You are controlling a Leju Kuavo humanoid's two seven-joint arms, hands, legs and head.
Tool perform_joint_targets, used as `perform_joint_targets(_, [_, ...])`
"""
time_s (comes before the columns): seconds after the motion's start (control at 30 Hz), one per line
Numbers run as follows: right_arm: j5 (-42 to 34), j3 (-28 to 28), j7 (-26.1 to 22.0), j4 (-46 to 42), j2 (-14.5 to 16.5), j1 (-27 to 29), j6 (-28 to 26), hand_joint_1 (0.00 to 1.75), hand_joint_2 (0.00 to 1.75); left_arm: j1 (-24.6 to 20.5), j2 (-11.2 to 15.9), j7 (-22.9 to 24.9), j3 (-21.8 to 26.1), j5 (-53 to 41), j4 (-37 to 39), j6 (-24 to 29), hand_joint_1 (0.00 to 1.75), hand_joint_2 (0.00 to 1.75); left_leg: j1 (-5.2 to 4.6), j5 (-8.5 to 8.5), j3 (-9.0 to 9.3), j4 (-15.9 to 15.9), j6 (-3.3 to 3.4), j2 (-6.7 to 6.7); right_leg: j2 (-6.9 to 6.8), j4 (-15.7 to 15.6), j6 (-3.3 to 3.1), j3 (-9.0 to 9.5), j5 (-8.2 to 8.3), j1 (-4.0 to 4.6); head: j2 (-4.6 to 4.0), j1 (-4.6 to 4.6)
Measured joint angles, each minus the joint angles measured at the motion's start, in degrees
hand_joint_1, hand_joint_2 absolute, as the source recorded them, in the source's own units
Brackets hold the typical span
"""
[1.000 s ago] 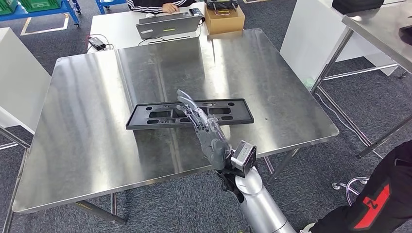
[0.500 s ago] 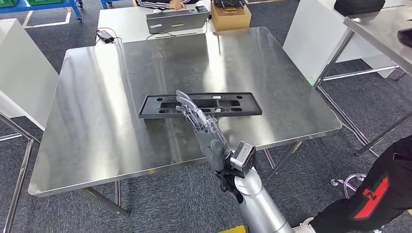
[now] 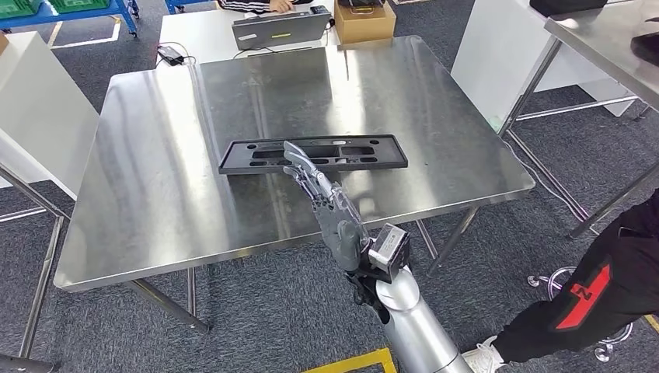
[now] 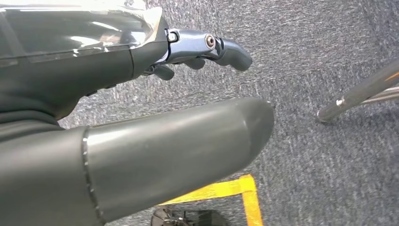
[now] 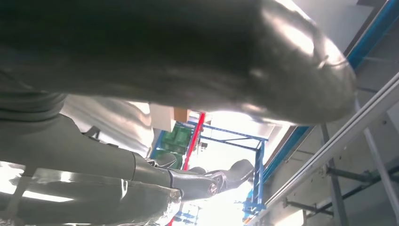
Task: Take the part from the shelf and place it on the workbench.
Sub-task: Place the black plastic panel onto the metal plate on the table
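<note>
Part [image 3: 313, 153] lies flat mid-bench [image 3: 155, 194]. My R hand [image 3: 326, 206] hovers just near side of it, fingers spread, holding nothing. L hand [image 4: 141, 141] empty too, above carpet.

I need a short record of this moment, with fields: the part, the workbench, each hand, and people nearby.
part: black flat plastic part, lying flat on the workbench, nothing holding it
workbench: steel workbench
right hand: right hand raised over the near edge, fingers extended and apart, holding nothing
left hand: left hand hanging over the carpet, holding nothing
people: a person's leg on the right
</note>
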Motion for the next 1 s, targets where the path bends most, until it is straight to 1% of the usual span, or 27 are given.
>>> perform_joint_targets(0.07, [0.02,0.05,-0.02,0.02,0.04,0.25,-0.13,0.00,0.00,0.02,0.04,0.01,-0.01,-0.01,0.01,-0.02,0.00,0.00,0.31,-5.30,-2.47,7.12,-0.68,0.05,-0.11,0.08,-0.51,-1.05,0.93,0.01,0.00,-0.08])
perform_joint_targets(0.1, [0.02,0.05,-0.02,0.04,0.03,0.42,-0.19,0.00,0.00,0.04,0.04,0.02,-0.01,-0.01,0.01,-0.02,0.00,0.00,0.46,-7.04,-3.44,10.61,-0.98,0.06,-0.14,0.13,-0.47,-1.62,1.33,0.03,0.00,-0.09])
perform_joint_targets(0.13, [0.03,0.05,-0.04,0.06,0.03,0.61,-0.23,0.00,0.00,0.06,0.07,0.02,-0.01,-0.01,0.01,-0.01,0.00,0.00,0.61,-7.63,-3.67,12.62,-1.21,0.07,-0.16,0.22,-0.34,-2.15,1.66,0.02,0.00,-0.09])
perform_joint_targets(0.17, [0.03,0.05,-0.07,0.08,0.02,0.79,-0.28,0.00,0.00,0.09,0.11,0.03,-0.01,0.00,0.01,-0.01,0.00,0.00,0.77,-7.12,-2.80,12.48,-1.38,0.09,-0.17,0.36,-0.16,-2.62,1.93,-0.03,0.00,-0.10])
perform_joint_targets(0.2, [0.06,0.05,-0.10,0.09,0.02,0.92,-0.31,0.00,0.00,0.10,0.16,0.04,0.00,0.01,0.00,0.00,0.00,0.00,0.96,-5.82,-0.73,9.98,-1.51,0.12,-0.17,0.59,0.04,-3.03,2.12,-0.13,0.00,-0.10])
perform_joint_targets(0.23, [0.09,0.06,-0.14,0.09,0.02,0.98,-0.36,0.00,0.00,0.09,0.21,0.05,0.00,0.01,-0.01,0.01,0.00,0.00,1.17,-4.42,2.13,5.93,-1.63,0.13,-0.17,0.94,0.23,-3.39,2.23,-0.22,0.00,-0.10])
perform_joint_targets(0.27, [0.13,0.06,-0.19,0.09,0.02,1.00,-0.39,0.00,0.00,0.06,0.24,0.06,0.00,0.01,0.00,0.01,0.00,0.00,1.19,-3.51,4.77,2.11,-1.61,0.04,-0.16,1.28,0.45,-3.77,2.35,-0.21,0.00,-0.11])
perform_joint_targets(0.3, [0.17,0.09,-0.22,0.09,0.02,1.00,-0.42,0.00,0.00,0.05,0.25,0.06,-0.01,0.02,0.00,0.02,0.00,0.00,1.13,-2.87,6.52,-0.67,-1.39,-0.10,-0.15,1.56,0.70,-4.04,2.50,-0.14,0.00,-0.03])
perform_joint_targets(0.33, [0.19,0.14,-0.28,0.09,0.02,0.98,-0.44,0.00,0.00,0.05,0.25,0.06,-0.01,0.05,0.01,0.03,0.00,0.00,0.98,-2.78,7.28,-2.10,-1.07,-0.22,-0.13,1.76,1.01,-4.27,2.69,-0.02,0.00,0.02])
perform_joint_targets(0.43, [0.21,0.35,-0.41,0.09,0.01,0.96,-0.49,0.00,0.00,0.10,0.22,0.05,-0.01,0.30,0.01,0.05,0.00,0.00,0.64,-2.20,6.48,-2.50,0.48,-0.22,-0.06,1.84,2.28,-4.89,3.32,0.20,0.00,0.16])
perform_joint_targets(0.47, [0.30,0.39,-0.42,0.09,-0.01,0.96,-0.62,0.00,0.00,0.10,0.20,0.04,0.00,0.39,0.01,0.05,0.00,0.00,0.62,-1.74,6.15,-2.64,1.12,-0.13,-0.04,2.52,2.44,-5.47,2.77,0.22,0.00,0.21])
perform_joint_targets(0.5, [0.46,0.42,-0.44,0.09,-0.05,0.96,-0.85,0.00,0.00,0.10,0.18,0.01,0.01,0.46,0.01,0.06,0.00,0.00,0.61,-1.23,5.75,-2.82,1.74,-0.03,-0.02,4.36,2.32,-6.43,1.45,0.21,0.00,0.24])
perform_joint_targets(0.53, [0.68,0.45,-0.45,0.11,-0.10,0.96,-1.16,0.00,0.00,0.11,0.15,-0.03,0.01,0.50,0.00,0.07,0.00,0.00,0.56,-0.76,5.28,-2.87,2.20,0.07,-0.02,7.61,2.02,-7.86,-0.60,0.13,0.00,0.30])
perform_joint_targets(0.57, [0.89,0.49,-0.45,0.15,-0.16,0.98,-1.46,0.00,0.00,0.13,0.16,-0.08,0.01,0.51,0.00,0.07,0.00,0.00,0.42,-0.33,4.71,-2.86,2.48,0.08,-0.01,11.74,1.75,-9.46,-2.87,0.14,0.00,0.35])
perform_joint_targets(0.6, [1.04,0.51,-0.45,0.22,-0.25,1.01,-1.68,0.00,0.00,0.16,0.15,-0.11,0.01,0.51,0.00,0.07,0.00,0.00,0.31,0.07,4.15,-2.83,2.61,0.11,0.00,15.77,1.72,-10.83,-4.72,0.14,0.00,0.37])
perform_joint_targets(0.63, [1.14,0.51,-0.45,0.31,-0.36,1.05,-1.81,0.00,0.00,0.21,0.12,-0.13,0.01,0.51,0.01,0.07,0.00,0.00,0.20,0.46,3.62,-2.80,2.65,0.14,0.01,18.43,1.90,-11.46,-5.78,0.17,0.00,0.37])
perform_joint_targets(0.67, [1.18,0.51,-0.45,0.38,-0.45,1.10,-1.86,0.00,0.00,0.25,0.09,-0.14,0.01,0.51,0.01,0.07,0.00,0.00,0.11,0.82,3.17,-2.78,2.63,0.14,0.01,18.72,2.24,-10.83,-5.86,0.21,0.00,0.36])
perform_joint_targets(0.7, [1.21,0.51,-0.45,0.43,-0.52,1.12,-1.88,0.00,0.00,0.28,0.05,-0.14,0.01,0.51,0.01,0.07,0.00,0.00,0.03,1.15,2.80,-2.76,2.56,0.12,0.01,16.45,2.62,-8.88,-5.14,0.25,0.00,0.37])
perform_joint_targets(0.73, [1.22,0.52,-0.46,0.45,-0.56,1.11,-1.88,0.00,0.00,0.30,0.01,-0.14,0.01,0.51,0.01,0.07,0.00,0.00,-0.03,1.44,2.51,-2.75,2.46,0.08,0.01,12.23,2.87,-5.92,-4.05,0.29,0.00,0.36])
perform_joint_targets(0.77, [1.22,0.55,-0.47,0.46,-0.56,1.05,-1.89,0.00,0.00,0.30,-0.02,-0.14,0.01,0.51,0.01,0.07,0.00,0.00,-0.10,1.72,2.29,-2.74,2.28,0.04,0.03,7.43,2.85,-2.76,-3.20,0.40,0.00,0.36])
perform_joint_targets(0.8, [1.23,0.57,-0.47,0.46,-0.56,1.01,-1.89,0.00,0.00,0.30,-0.06,-0.15,0.01,0.51,0.01,0.07,0.00,0.00,-0.16,2.03,2.13,-2.79,2.00,0.02,0.05,3.80,2.68,-0.38,-2.40,0.61,0.00,0.34])
perform_joint_targets(0.83, [1.23,0.60,-0.49,0.46,-0.57,0.95,-1.89,0.00,0.00,0.31,-0.09,-0.16,0.01,0.51,0.01,0.08,0.00,0.00,-0.21,2.32,2.02,-2.77,1.70,0.01,0.09,1.57,2.42,0.88,-2.00,0.80,0.00,0.37])
perform_joint_targets(0.87, [1.24,0.61,-0.49,0.47,-0.58,0.94,-1.90,0.00,0.00,0.32,-0.14,-0.18,0.01,0.51,0.01,0.08,0.00,0.00,-0.24,2.64,1.90,-2.77,1.36,0.02,0.13,0.86,2.12,1.13,-1.83,1.01,0.00,0.38])
perform_joint_targets(0.9, [1.25,0.61,-0.50,0.48,-0.59,0.96,-1.90,0.00,0.00,0.35,-0.18,-0.18,0.01,0.51,0.01,0.09,0.00,0.00,-0.25,2.95,1.80,-2.80,1.01,0.02,0.16,0.98,1.86,0.79,-1.44,1.08,0.00,0.42])
perform_joint_targets(0.93, [1.25,0.61,-0.50,0.50,-0.60,0.94,-1.90,0.00,0.00,0.39,-0.18,-0.18,0.01,0.51,0.01,0.09,0.00,0.00,-0.16,2.97,1.61,-2.63,0.70,0.00,0.15,0.82,1.46,0.55,-1.19,0.76,0.00,0.46])
perform_joint_targets(0.97, [1.27,0.63,-0.49,0.53,-0.58,0.91,-1.93,0.00,0.00,0.44,-0.16,-0.18,0.02,0.51,0.01,0.10,0.00,0.00,-0.07,2.36,1.25,-2.10,0.40,0.02,0.11,0.75,0.91,0.30,-0.86,0.50,0.00,0.45])
perform_joint_targets(1.0, [1.35,0.66,-0.49,0.55,-0.56,0.88,-2.09,0.00,0.00,0.49,-0.12,-0.18,0.02,0.51,0.01,0.11,0.00,0.00,0.05,0.92,0.62,-0.74,0.11,0.03,0.06,0.63,0.28,0.02,-0.46,0.22,0.00,0.39])
